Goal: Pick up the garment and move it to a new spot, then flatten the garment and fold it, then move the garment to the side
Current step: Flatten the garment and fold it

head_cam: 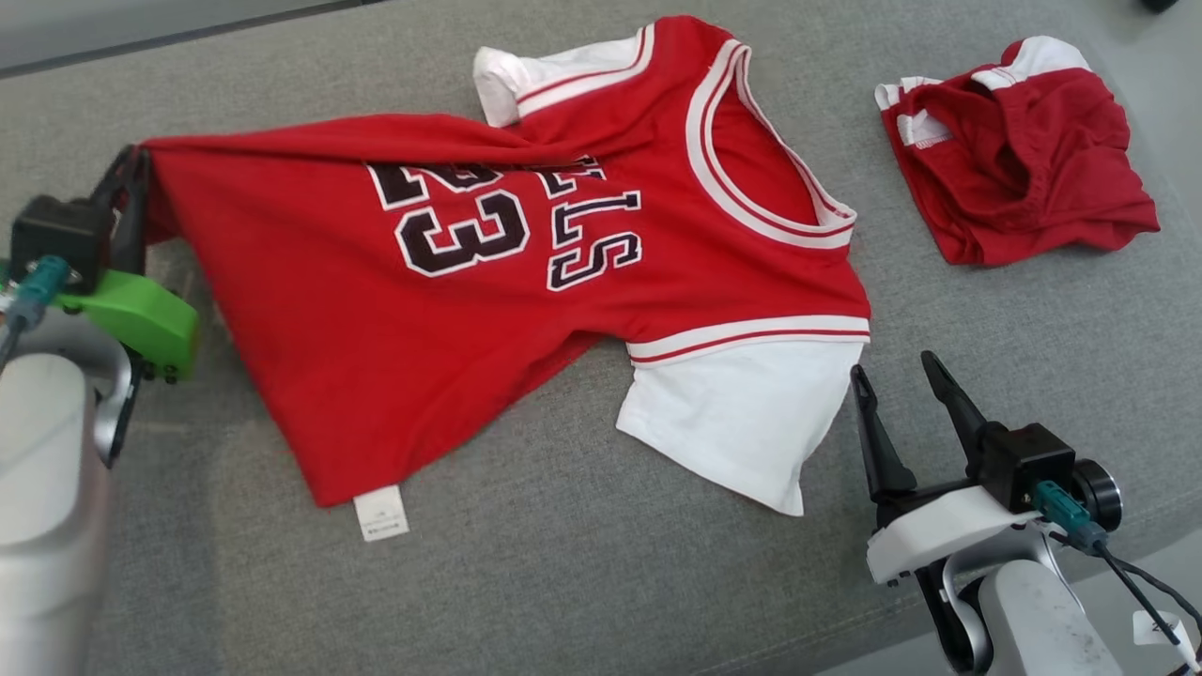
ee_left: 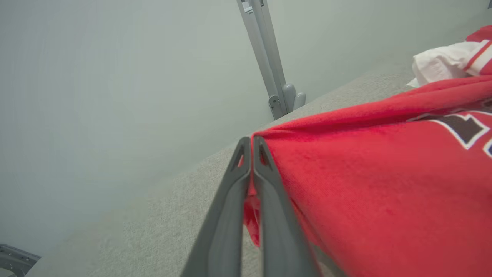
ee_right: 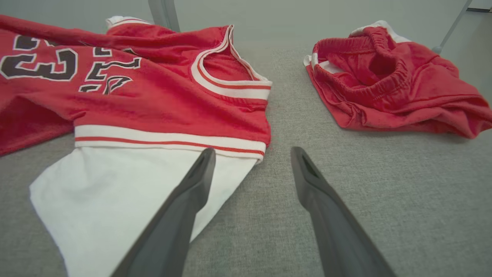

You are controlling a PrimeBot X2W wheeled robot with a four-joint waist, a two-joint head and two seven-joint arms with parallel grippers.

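The garment (head_cam: 488, 310) is a red jersey with white sleeves and dark "23" lettering, spread across the grey cushion (head_cam: 582, 563). My left gripper (head_cam: 141, 164) is shut on the garment's hem corner at the far left, and that corner is lifted and pulled taut. In the left wrist view the two fingers (ee_left: 250, 173) pinch red cloth of the garment (ee_left: 384, 184) between them. My right gripper (head_cam: 892, 371) stands open just right of the near white sleeve (head_cam: 742, 422), holding nothing. In the right wrist view its left finger (ee_right: 192, 184) overlaps the sleeve's (ee_right: 115, 184) edge.
A crumpled pair of red shorts (head_cam: 1019, 150) with white trim lies at the back right of the cushion, also as the shorts (ee_right: 388, 88) ahead of my right gripper. A grey metal post (ee_left: 269, 57) stands beyond the cushion's far edge.
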